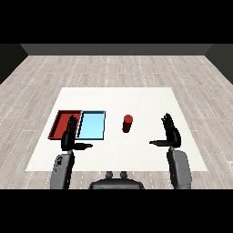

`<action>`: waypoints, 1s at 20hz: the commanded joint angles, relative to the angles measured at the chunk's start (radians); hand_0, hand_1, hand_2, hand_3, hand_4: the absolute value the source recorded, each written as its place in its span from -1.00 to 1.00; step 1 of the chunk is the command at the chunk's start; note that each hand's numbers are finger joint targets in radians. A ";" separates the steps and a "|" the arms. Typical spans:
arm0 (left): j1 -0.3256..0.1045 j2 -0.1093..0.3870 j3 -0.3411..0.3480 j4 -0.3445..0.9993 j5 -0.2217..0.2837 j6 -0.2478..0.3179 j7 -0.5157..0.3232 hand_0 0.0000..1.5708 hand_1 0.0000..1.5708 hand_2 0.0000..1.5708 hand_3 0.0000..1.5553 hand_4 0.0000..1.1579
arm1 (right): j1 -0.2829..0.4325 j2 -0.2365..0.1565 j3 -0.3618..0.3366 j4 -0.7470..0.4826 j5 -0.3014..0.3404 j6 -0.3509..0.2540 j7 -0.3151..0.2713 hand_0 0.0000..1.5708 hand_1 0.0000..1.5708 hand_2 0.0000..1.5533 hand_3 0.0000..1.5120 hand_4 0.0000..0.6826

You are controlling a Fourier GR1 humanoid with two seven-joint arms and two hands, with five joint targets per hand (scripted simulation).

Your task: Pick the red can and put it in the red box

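Head view. Nearest to me are my two forearms, entering from the lower corners. My left hand [69,136] is raised in front of the near edges of the trays, fingers straight and pointing up, thumb extended toward the middle; it holds nothing. My right hand [171,133] stands well to the right, fingers likewise straight and upright, thumb pointing inward; it also holds nothing.

Task status: nothing is completed. The red can [127,123] stands upright on the white table [136,98], between my hands, just to the right of the light blue tray [92,125] and apart from it. The red tray [63,122] lies at the far left, touching the blue one, with no can inside.

Remaining, in my judgement: reach, grasp, lift, carry across the blue tray, release. The right hand is nearer the can
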 commanded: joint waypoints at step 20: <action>0.016 -0.031 -0.001 -0.036 0.042 -0.026 -0.050 -1.00 -1.00 -1.00 -1.00 -1.00 | -0.129 0.031 0.020 0.200 0.047 0.004 -0.073 -1.00 -1.00 -1.00 -1.00 -1.00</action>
